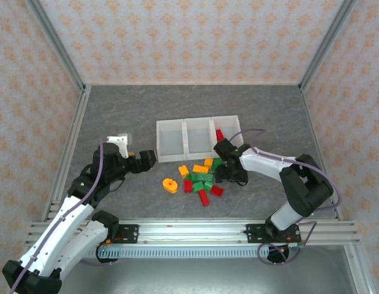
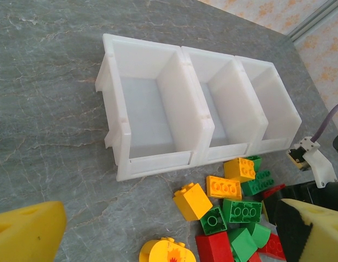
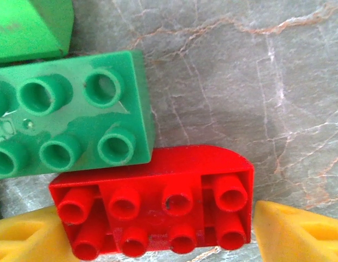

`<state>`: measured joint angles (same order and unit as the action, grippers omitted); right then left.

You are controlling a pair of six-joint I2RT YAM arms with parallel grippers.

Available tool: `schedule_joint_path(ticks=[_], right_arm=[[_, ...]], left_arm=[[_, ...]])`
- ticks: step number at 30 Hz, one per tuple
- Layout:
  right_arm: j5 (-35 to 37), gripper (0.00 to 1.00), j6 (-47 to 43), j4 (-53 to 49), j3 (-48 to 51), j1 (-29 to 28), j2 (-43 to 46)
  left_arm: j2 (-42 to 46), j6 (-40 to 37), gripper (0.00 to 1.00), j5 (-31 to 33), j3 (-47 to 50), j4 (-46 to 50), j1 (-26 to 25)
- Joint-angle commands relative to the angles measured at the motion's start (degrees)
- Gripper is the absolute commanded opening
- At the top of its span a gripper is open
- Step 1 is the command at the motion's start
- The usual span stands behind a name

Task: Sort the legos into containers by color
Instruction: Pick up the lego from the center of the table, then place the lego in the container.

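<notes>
The legos (image 1: 200, 177) lie in a loose red, green and orange-yellow pile just in front of the three joined white containers (image 1: 197, 138). One red brick (image 1: 219, 134) rests in the right-hand container. My right gripper (image 1: 224, 176) is down on the pile's right side. Its yellow pads (image 3: 294, 234) straddle a red rounded brick (image 3: 158, 207) lying studs-up against a green brick (image 3: 70, 114), with a slim gap still at the right pad. My left gripper (image 1: 146, 160) hovers open, left of the pile, with nothing between its wide-set fingers (image 2: 27, 232).
A round orange piece (image 1: 170, 184) sits alone at the pile's left edge. In the left wrist view the left and middle containers (image 2: 158, 164) look empty. Metal frame posts and patterned walls bound the grey table (image 1: 116, 116).
</notes>
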<state>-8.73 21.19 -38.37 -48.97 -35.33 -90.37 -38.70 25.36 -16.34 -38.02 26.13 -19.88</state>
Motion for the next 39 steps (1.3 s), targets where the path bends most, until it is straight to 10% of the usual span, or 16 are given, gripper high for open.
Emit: schedule_joint_path(ticks=[1,24,39], right_arm=[[4.9,0.74,-0.7,4.1,-1.0,0.1,-1.9],[13.9,0.48,-3.0,-0.5,-10.1,0.1,12.2],[9.8,0.47,-11.7,2.5,-35.4,8.1,-12.6]], left_arm=[[0.7,-1.5,0.99,-1.0,0.4,-1.3,-0.3],[0.3,-1.4,0.99,-1.2,0.6,-1.5,-0.3],[1.8,-1.4,0.99,-0.7,0.5,-1.4,-0.3]])
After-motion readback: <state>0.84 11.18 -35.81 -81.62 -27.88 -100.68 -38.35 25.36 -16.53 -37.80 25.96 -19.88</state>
